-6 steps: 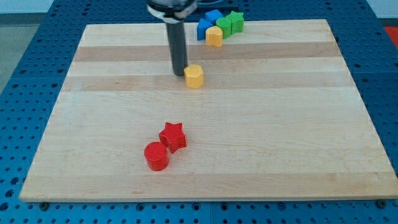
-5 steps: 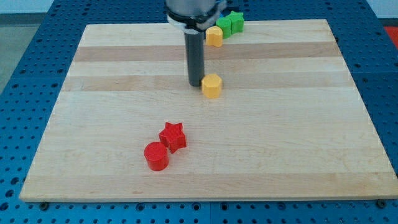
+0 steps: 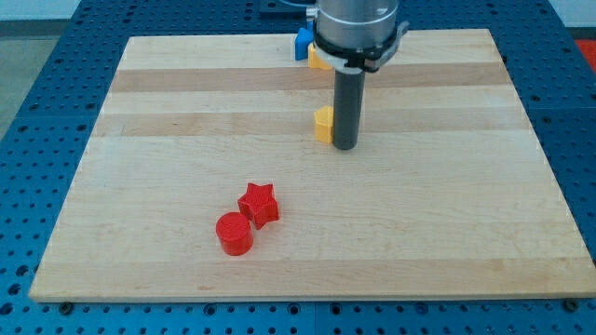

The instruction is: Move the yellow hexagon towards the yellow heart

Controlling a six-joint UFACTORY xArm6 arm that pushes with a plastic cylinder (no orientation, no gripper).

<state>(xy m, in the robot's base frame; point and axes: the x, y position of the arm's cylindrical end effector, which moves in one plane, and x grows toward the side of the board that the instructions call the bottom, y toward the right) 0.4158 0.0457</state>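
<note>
The yellow hexagon (image 3: 322, 124) sits a little above the board's middle, partly hidden by my rod. My tip (image 3: 345, 145) rests on the board right beside the hexagon, on its right and slightly toward the view's bottom, touching or nearly touching it. The yellow heart (image 3: 318, 61) is near the board's top edge; only a small part shows left of the arm's body, which covers the rest.
A blue block (image 3: 303, 44) shows at the top edge, left of the arm; the other blocks there are hidden behind the arm. A red star (image 3: 259, 204) and a red cylinder (image 3: 234, 233) touch each other at the lower left of the wooden board (image 3: 140, 186).
My tip moved from the hexagon's left side round to its right side. The hexagon shifted right and slightly down. The arm now hides the green blocks and most of the heart.
</note>
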